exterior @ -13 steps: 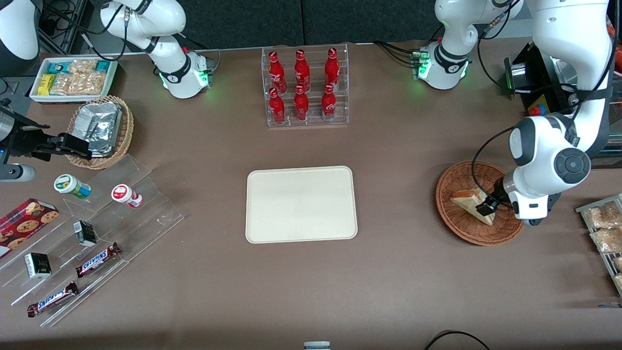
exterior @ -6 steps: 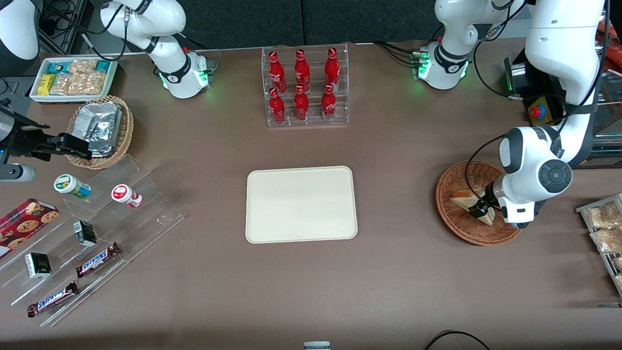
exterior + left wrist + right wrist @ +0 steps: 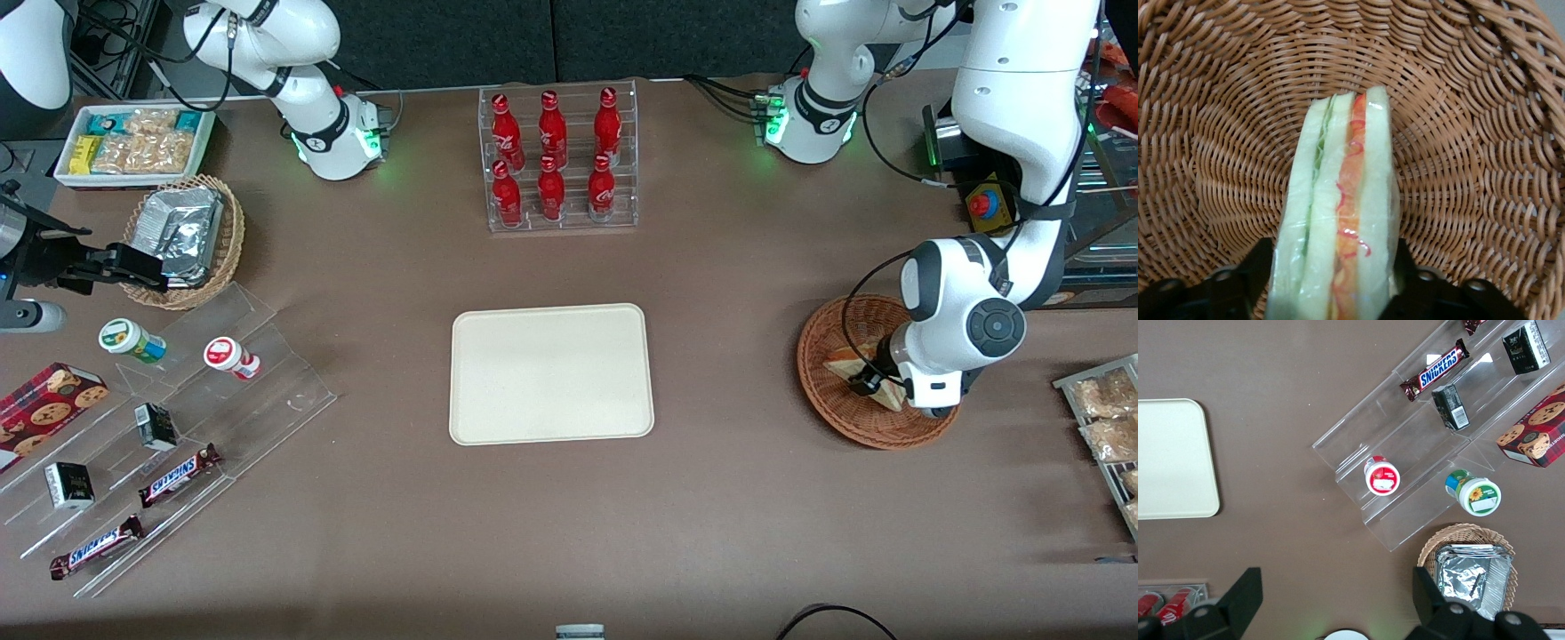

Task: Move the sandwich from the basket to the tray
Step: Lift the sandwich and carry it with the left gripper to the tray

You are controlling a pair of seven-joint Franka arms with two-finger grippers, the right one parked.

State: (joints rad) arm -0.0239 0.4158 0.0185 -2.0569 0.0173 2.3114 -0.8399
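The sandwich (image 3: 841, 363), a pale bread wedge with red and green filling, lies in the reddish-brown wicker basket (image 3: 827, 413) toward the working arm's end of the table. My left gripper (image 3: 875, 384) is down in the basket over the sandwich. In the left wrist view the sandwich (image 3: 1338, 213) stands on edge on the basket (image 3: 1218, 133) weave. The gripper (image 3: 1335, 267) has its two black fingers pressed against the bread's two outer faces. The cream tray (image 3: 551, 373) lies bare mid-table, toward the parked arm from the basket, and also shows as tray (image 3: 1171, 460) in the right wrist view.
A clear rack of red bottles (image 3: 558, 160) stands farther from the front camera than the tray. A metal rack of snack bags (image 3: 1107, 418) lies beside the basket at the table's end. Toward the parked arm's end are acrylic steps with snacks (image 3: 178, 427) and a tan basket of foil packets (image 3: 182, 236).
The left arm has shifted toward the tray and lowered over the sandwich, and its wrist now covers more of the wedge. The sandwich still rests in the basket.
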